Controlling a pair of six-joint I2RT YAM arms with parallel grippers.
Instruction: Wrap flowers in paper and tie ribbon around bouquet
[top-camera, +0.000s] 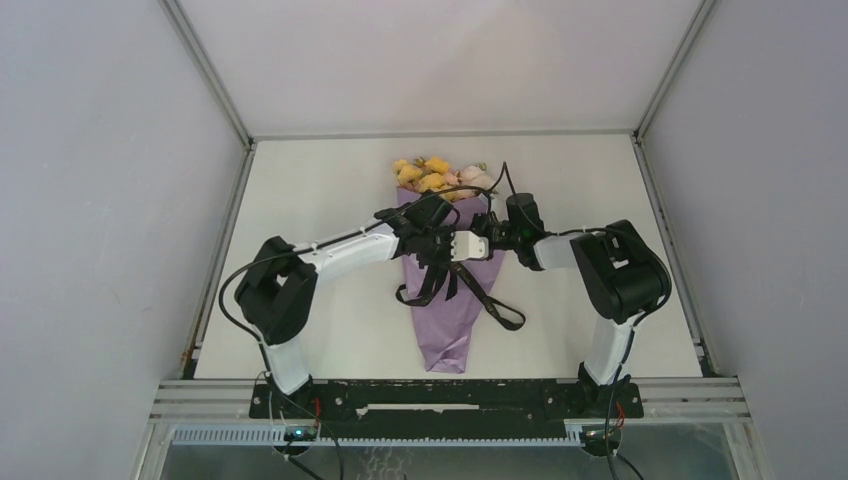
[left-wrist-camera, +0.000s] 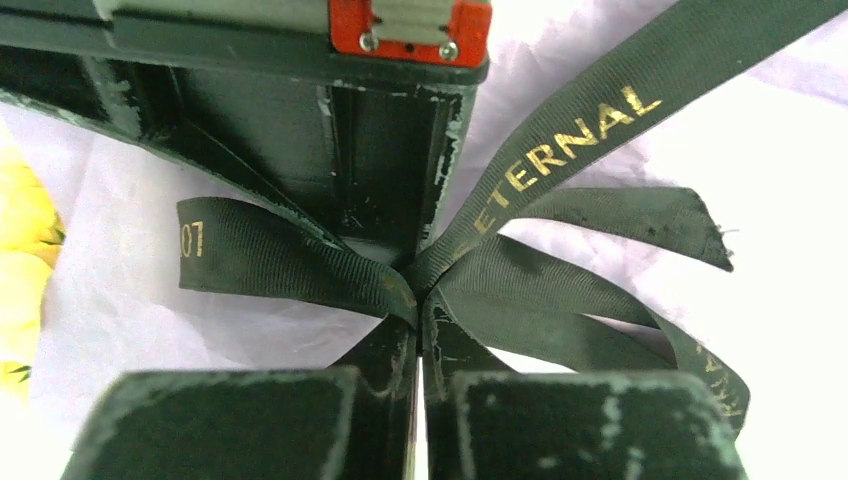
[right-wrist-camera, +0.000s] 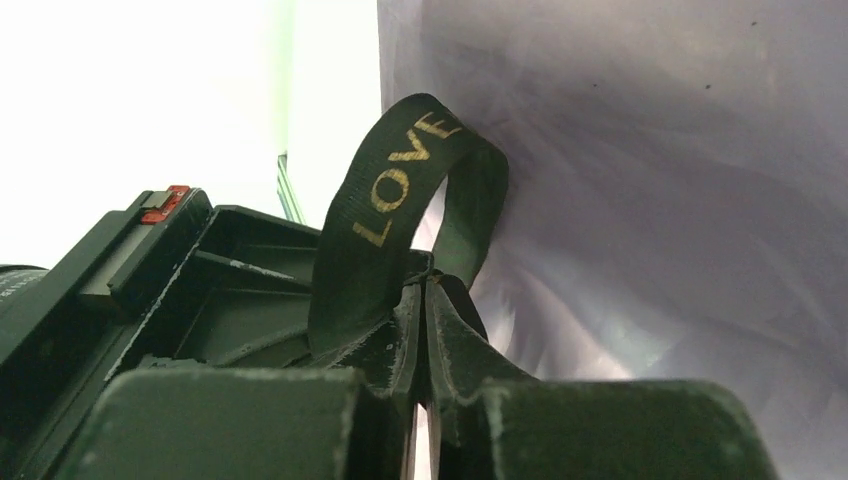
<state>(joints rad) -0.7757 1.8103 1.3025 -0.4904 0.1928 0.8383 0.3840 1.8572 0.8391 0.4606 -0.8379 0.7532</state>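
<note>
The ribbon (left-wrist-camera: 560, 150), likely limp and slippery, is clenched by left tool (left-wrist-camera: 420, 320) and right tool (right-wrist-camera: 428, 290); best held by loops just beyond their tips.

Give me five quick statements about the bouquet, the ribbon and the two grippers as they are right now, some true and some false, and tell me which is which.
1. The bouquet lies with its blooms toward the far edge of the table. True.
2. The ribbon is red with white lettering. False: it is black with gold lettering.
3. The left gripper is shut on the ribbon where its loops gather. True.
4. The right gripper hangs open and holds nothing. False: it is shut on a ribbon loop.
5. A flat sheet lies beside loose stems. False: the paper is wrapped around them as a cone.
</note>
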